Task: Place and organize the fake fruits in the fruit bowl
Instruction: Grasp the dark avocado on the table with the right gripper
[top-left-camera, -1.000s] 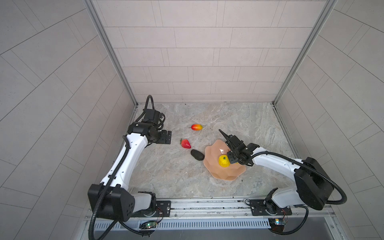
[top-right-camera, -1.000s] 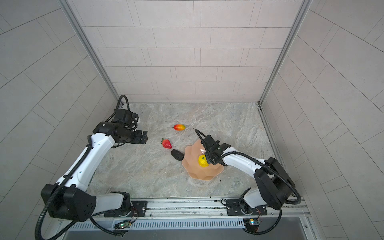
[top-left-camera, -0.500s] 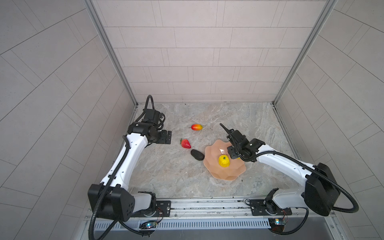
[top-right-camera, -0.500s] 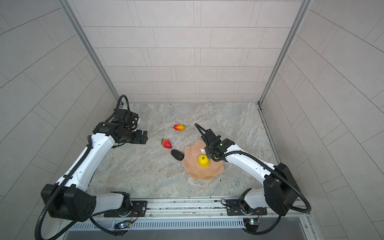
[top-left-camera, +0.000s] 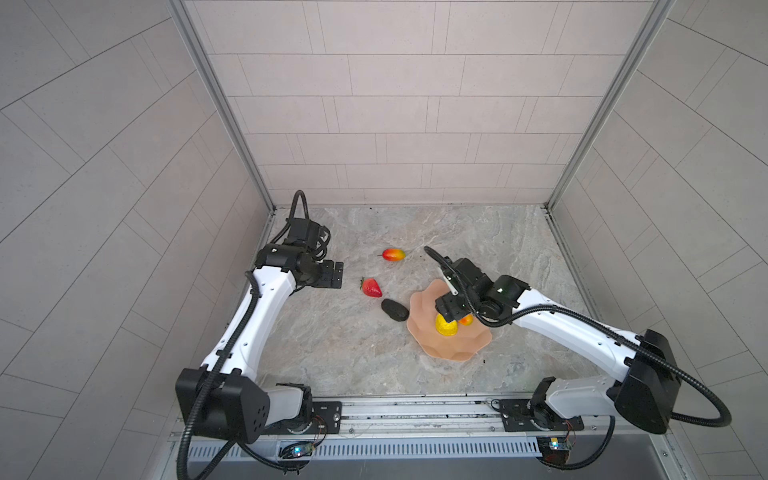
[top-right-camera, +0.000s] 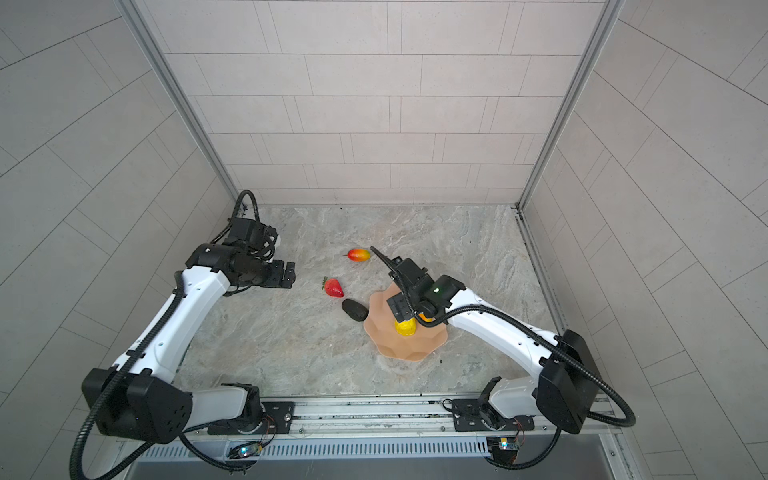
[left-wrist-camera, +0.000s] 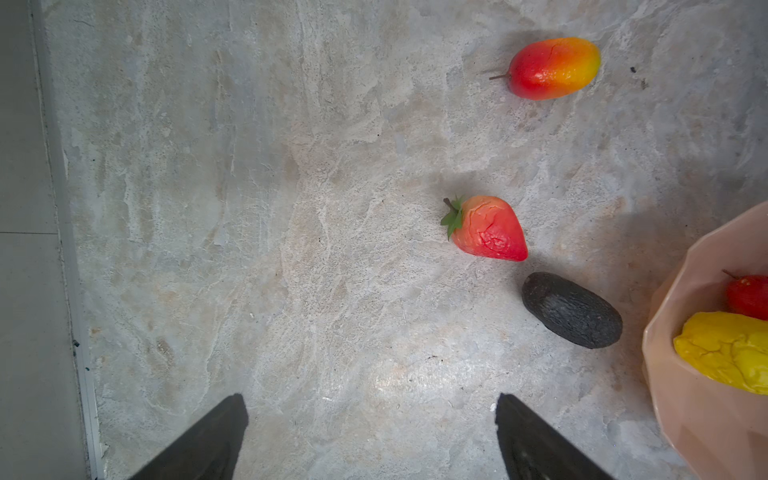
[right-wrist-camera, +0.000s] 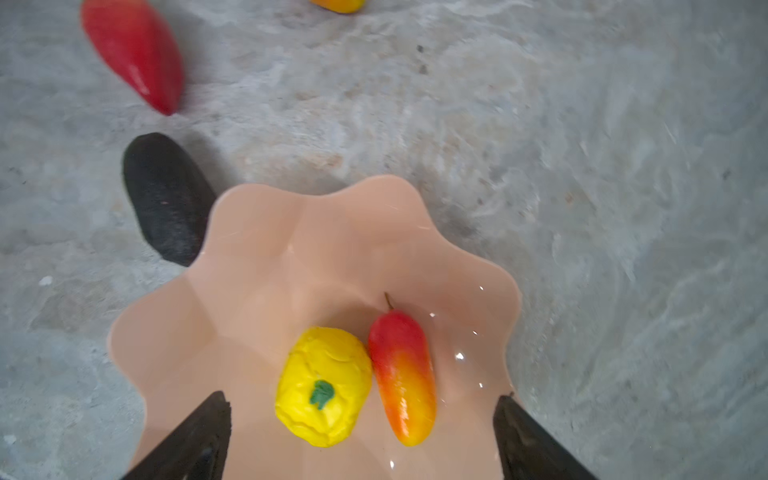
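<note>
Two fruits lie in the fruit bowl (right-wrist-camera: 270, 257) at this moment: the bumpy yellow fruit (right-wrist-camera: 324, 386) and one mango (right-wrist-camera: 401, 374). They are pressed side by side on the bowl's floor, and the yellow fruit has its green stem mark facing up. Over them hangs the right claw (right-wrist-camera: 361, 399), and look at those jaws, spread wide, one dark finger on each side of the pair. Neither finger touches a fruit, and it grips nothing. In both top views the right claw sits above the far part of the bowl. The yellow fruit peeks out just below it, with a sliver of the mango beside.

Three fruits lie out on the desk (top-left-camera: 332, 353). The dark oval (top-left-camera: 395, 309) is just beside the bowl's left rim. In the right wrist view the rim overlaps its end, so whether the two touch I cannot tell. The strawberry (top-left-camera: 372, 287) sits near it, a little farther back and to the left, leaves pointing away from the bowl. The other mango (top-left-camera: 393, 254) lies farther back again, apart from the rest, stem toward the left.

Over on the left side, the left claw (left-wrist-camera: 370, 400) hovers above bare desk, left of the strawberry and not touching it, jaws parted wide and empty. Its wrist camera takes in all three loose fruits. It also catches an edge of the bowl, with the yellow fruit and the red end of the mango inside.
</note>
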